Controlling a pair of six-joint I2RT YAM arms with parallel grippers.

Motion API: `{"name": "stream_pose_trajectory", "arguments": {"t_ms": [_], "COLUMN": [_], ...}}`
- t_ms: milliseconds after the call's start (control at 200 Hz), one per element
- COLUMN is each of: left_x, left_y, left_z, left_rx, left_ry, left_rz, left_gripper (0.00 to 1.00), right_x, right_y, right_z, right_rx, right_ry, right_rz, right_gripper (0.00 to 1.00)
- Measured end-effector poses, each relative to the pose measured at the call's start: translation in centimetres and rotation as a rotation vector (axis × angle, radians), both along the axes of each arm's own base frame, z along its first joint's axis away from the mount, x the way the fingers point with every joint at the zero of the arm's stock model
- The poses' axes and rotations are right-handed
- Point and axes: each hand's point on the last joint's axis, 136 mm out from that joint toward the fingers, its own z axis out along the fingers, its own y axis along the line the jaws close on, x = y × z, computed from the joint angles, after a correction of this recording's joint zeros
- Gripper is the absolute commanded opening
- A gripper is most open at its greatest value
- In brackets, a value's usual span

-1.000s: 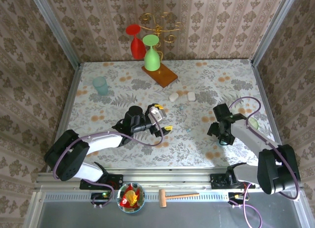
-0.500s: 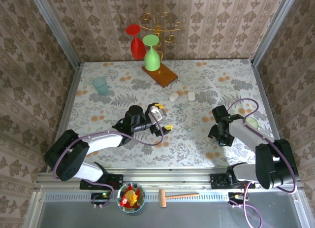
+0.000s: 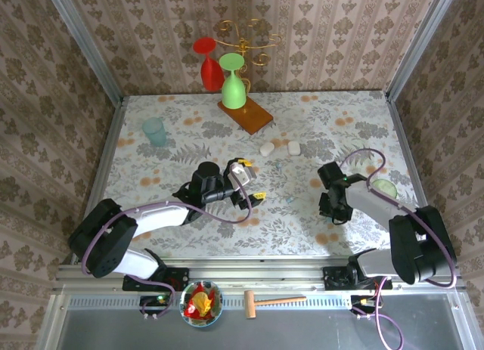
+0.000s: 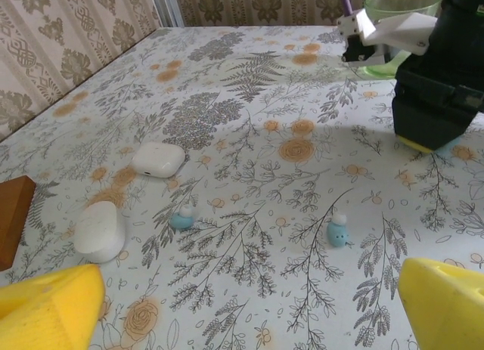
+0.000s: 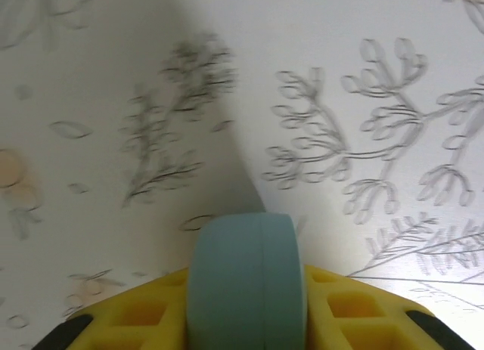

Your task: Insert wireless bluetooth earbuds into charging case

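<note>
Nearest, the left hand is held wide open above the bench, two tiny pale earbuds are seen lying apart just beyond, two white cases behind them, and farthest, the right hand is clenched on a pale blue puck.

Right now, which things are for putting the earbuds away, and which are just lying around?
For the job: two earbuds, two white cases, pale blue case in the right gripper.
Lying about: green glass, red glass, teal cup, wooden board, mallet.
</note>
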Motion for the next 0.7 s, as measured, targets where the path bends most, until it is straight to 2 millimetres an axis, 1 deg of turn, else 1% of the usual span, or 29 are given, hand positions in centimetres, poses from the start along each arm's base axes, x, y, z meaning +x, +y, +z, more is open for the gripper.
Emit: {"name": "stream_pose_trajectory", "arguments": {"t_ms": [80,175,260,405,475,550,635,655,700], "left_x": [1.2,3.1,4.7,6.4,6.8,6.5,5.8,5.6,5.0], "left_y": [0.9,2.4,4.2,7.4,8.4,9.2,9.7,9.7,9.6], "left_z": [0.1,0.1,0.3,0.9,1.4,1.5,1.3,1.4,1.4], "left_rx": [-0.021,-0.049,-0.096,-0.186,-0.231,-0.264,-0.286,-0.292,-0.301], "left_ry": [0.037,0.096,0.163,0.276,0.341,0.436,0.553,0.58,0.635], "left_rz": [0.055,0.145,0.238,0.357,0.384,0.399,0.395,0.39,0.371], "left_gripper": [1.0,1.0,1.0,1.0,0.97,0.95,0.92,0.91,0.88], "right_x": [0.7,1.8,2.5,3.3,3.8,4.1,4.4,4.5,4.8], "right_y": [2.1,5.0,7.6,11.5,13.6,15.9,18.5,19.0,20.0], "right_z": [0.6,1.4,2.1,3.6,4.4,5.5,7.6,8.2,9.5], "right_rx": [-0.003,-0.006,0.002,0.019,0.029,0.025,0.033,0.034,0.034], "right_ry": [-0.013,-0.042,-0.088,-0.177,-0.243,-0.329,-0.45,-0.484,-0.563], "right_rz": [0.131,0.279,0.405,0.608,0.716,0.856,1.007,1.04,1.105], "right_gripper": [0.22,0.22,0.22,0.23,0.22,0.21,0.22,0.19,0.16]}}
